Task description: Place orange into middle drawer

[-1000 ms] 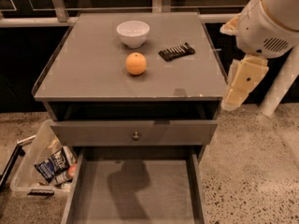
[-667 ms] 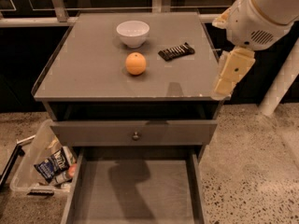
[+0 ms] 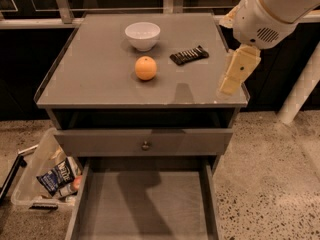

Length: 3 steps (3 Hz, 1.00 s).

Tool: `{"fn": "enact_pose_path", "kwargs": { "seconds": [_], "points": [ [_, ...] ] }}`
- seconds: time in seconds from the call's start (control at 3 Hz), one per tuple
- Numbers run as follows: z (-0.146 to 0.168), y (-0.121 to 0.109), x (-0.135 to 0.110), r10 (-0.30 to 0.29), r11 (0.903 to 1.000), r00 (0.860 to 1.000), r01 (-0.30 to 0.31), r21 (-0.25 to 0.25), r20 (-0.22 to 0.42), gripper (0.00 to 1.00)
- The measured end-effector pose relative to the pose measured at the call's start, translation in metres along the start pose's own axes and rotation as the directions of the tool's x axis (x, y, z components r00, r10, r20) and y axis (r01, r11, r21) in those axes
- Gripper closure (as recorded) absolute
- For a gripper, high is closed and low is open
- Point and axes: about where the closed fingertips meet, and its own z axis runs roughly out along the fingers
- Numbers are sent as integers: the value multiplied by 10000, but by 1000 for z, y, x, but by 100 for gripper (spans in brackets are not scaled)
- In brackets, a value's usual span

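Note:
The orange (image 3: 146, 68) sits on the grey cabinet top (image 3: 95, 79), near the middle and just in front of the white bowl. The middle drawer (image 3: 142, 206) is pulled out at the bottom of the view, and its flat grey floor is bare. My gripper (image 3: 231, 84) hangs from the white arm (image 3: 267, 14) over the right edge of the cabinet top. It is to the right of the orange, apart from it, and holds nothing that I can see.
A white bowl (image 3: 142, 35) and a dark snack bar (image 3: 189, 55) lie on the cabinet top behind the orange. A drawer front with a round knob (image 3: 145, 145) is partly out above the open drawer. A clear bin (image 3: 47, 176) with packets stands on the floor at the left.
My arm and gripper have moved left, from beyond the cabinet's right side to above its right edge. The orange has not moved.

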Motion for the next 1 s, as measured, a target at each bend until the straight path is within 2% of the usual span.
{"fn": "enact_pose_path", "kwargs": {
  "seconds": [0.33,0.67,1.0],
  "points": [
    [16,-1,-11,-105,9999,9989,108,-85,451,0],
    [44,-7,-37,-331,9991,9880,366,-207,1509,0],
    [69,-18,-63,-430,9979,9623,545,-358,2685,0]
  ]
}}
